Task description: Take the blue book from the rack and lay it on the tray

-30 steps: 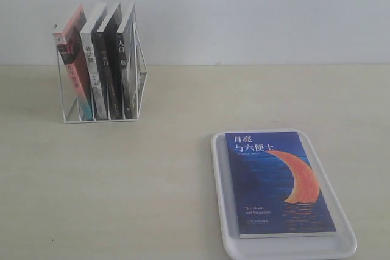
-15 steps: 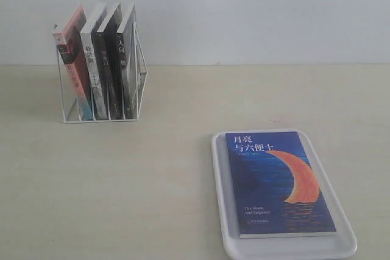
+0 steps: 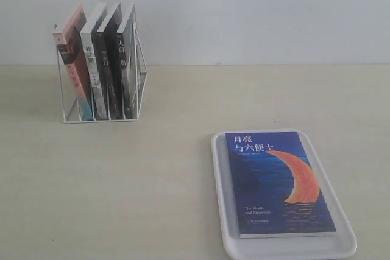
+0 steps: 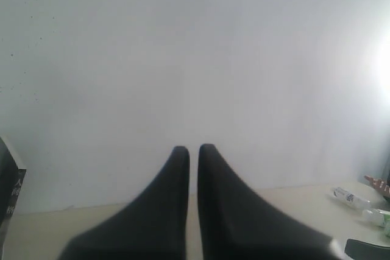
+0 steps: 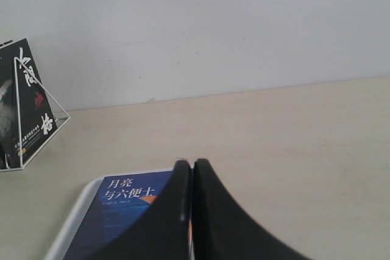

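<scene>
Blue book (image 3: 277,184): lies flat, cover up, inside the tray (image 3: 222,211), its title end towards the wall (image 3: 256,10).
Book edges: parallel to the tray's rim. A narrow white margin shows on the left and far sides, a wider strip along the near rim.
Tray: on the table (image 3: 122,187) at the near right. Its near rim almost meets the bottom of the exterior view.
Rack (image 3: 100,120): far left, well apart from the tray, near the wall.
Rack contents: a pink-red-spined book (image 3: 72,65) and black-and-grey books (image 3: 109,59), all leaning in the slots.
Open room: bare tabletop lies between rack and tray, and across the near left.
Left gripper (image 4: 193,150): closed on nothing, only a sliver between the fingers, aimed at the wall.
Right gripper (image 5: 192,164): closed with fingers touching, empty, short of the tray on the near side, pointing over the book towards the wall.
Left wrist view, edge: small objects on the table (image 4: 350,196), possibly a bottle, too blurred to name.
</scene>
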{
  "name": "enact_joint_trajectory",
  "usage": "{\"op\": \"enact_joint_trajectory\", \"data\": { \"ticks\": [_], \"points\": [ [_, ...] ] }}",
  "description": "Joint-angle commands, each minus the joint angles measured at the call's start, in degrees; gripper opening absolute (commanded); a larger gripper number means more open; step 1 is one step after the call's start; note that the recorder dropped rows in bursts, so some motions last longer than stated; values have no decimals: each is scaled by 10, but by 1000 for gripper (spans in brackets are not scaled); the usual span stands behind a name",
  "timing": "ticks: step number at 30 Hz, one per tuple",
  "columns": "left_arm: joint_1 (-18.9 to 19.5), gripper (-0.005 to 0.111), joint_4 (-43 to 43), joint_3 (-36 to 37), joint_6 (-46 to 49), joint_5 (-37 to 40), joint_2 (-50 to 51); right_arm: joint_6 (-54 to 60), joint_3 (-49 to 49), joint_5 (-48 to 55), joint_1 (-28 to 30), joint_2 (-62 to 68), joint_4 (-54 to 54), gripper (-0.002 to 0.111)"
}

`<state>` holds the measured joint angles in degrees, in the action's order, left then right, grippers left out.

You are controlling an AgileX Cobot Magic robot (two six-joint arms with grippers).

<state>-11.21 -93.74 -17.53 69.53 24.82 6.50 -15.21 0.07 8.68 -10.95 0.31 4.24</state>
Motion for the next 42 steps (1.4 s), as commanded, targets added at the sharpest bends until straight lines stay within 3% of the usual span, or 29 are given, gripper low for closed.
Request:
{"op": "enact_joint_trajectory", "data": {
  "ticks": [1,20,27,38,42],
  "points": [
    [2,5,-3,7,-5,2,-4,3,-1,-4,2,-3,3,0],
    [2,5,-18,31,-18,-2,-4,1,-1,-4,2,-3,3,0],
    [2,5,-18,31,-102,-43,-4,1,-1,-4,2,-3,3,0],
    [2,5,-18,31,-141,-73,-4,1,-1,-7,2,-3,3,0],
    [2,5,-59,32,-252,-100,-4,1,-1,-7,2,-3,3,0]
  ]
}}
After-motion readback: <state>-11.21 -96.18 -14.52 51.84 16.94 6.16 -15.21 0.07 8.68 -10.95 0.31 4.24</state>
